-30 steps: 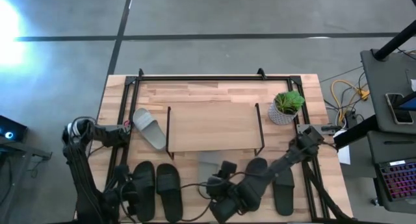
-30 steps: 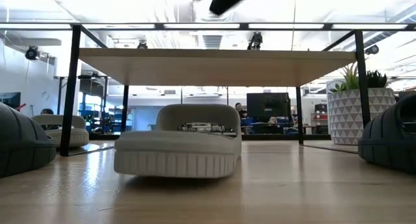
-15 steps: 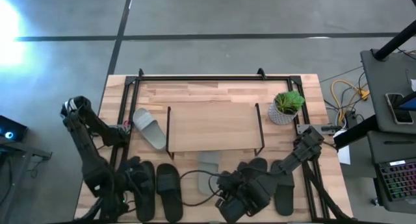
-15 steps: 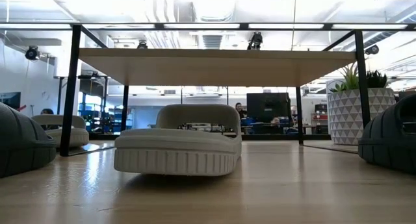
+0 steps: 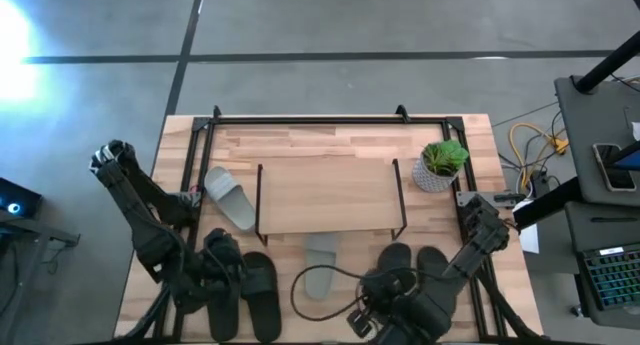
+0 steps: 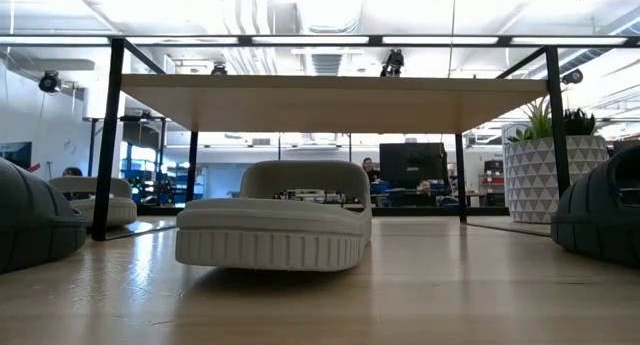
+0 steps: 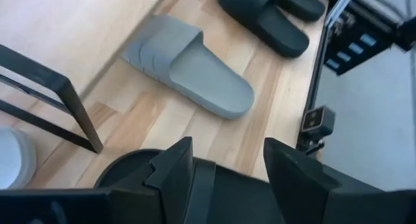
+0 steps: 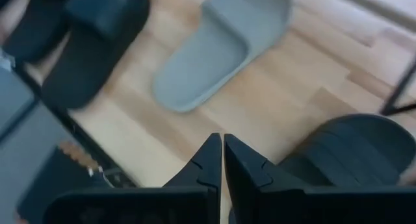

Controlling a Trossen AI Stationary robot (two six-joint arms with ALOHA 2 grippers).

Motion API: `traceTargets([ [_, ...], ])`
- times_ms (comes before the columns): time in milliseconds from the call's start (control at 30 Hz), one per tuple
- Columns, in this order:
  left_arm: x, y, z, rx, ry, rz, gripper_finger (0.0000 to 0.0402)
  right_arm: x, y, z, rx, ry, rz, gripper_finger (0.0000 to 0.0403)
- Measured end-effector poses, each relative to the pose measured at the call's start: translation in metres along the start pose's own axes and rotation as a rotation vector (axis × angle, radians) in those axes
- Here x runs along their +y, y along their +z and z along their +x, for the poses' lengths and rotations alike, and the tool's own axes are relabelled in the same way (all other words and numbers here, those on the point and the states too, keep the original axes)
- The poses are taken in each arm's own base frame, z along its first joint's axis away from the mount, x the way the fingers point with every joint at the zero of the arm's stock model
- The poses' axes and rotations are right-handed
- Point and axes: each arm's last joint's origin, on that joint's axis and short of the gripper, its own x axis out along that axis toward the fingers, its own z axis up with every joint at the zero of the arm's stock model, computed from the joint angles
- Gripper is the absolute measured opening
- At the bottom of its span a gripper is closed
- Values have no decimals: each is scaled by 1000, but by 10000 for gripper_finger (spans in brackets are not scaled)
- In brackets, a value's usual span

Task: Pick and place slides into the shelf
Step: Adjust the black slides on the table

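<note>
The shelf (image 5: pixel 325 193) stands mid-table, its wood board on black wire legs. One light grey slide (image 5: pixel 228 197) lies left of it. A second grey slide (image 5: pixel 322 263) lies at its near edge, toe under the board (image 6: pixel 275 220). Two black slides (image 5: pixel 245 285) lie near left and two more (image 5: pixel 415 265) near right. My left gripper (image 7: pixel 224 149) is open over a near-left black slide (image 7: pixel 214 188). My right gripper (image 8: pixel 219 141) is shut and empty above the table, between the grey slide (image 8: pixel 224 45) and a black slide (image 8: pixel 344 149). My left gripper comes at the black slide from above with its two fingers (image 7: pixel 170 169) spread over it. I cannot tell whether they touch it.
A potted plant (image 5: pixel 440 165) in a white patterned pot stands right of the shelf. A black frame (image 5: pixel 300 120) runs along the table's far and side edges. Slides lie between the shelf and the near edge.
My right gripper has drawn back from the grey slide at the shelf's near edge toward the table's near edge, leaving the slide lying flat. My left arm has swung in over the near-left black slides.
</note>
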Motion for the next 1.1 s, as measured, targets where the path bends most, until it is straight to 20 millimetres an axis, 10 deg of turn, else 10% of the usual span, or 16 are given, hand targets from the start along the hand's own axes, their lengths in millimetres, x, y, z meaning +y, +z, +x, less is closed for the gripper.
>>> traceTargets([
  [267,8,15,7,94,-2,36,176,-26,15,-38,-28,46,123,9],
  [733,-21,-25,31,318,160,581,175,-47,-10,-17,77,-102,150,15],
  [1100,-37,-70,-4,500,473,517,160,-50,-19,-12,54,-119,62,135],
])
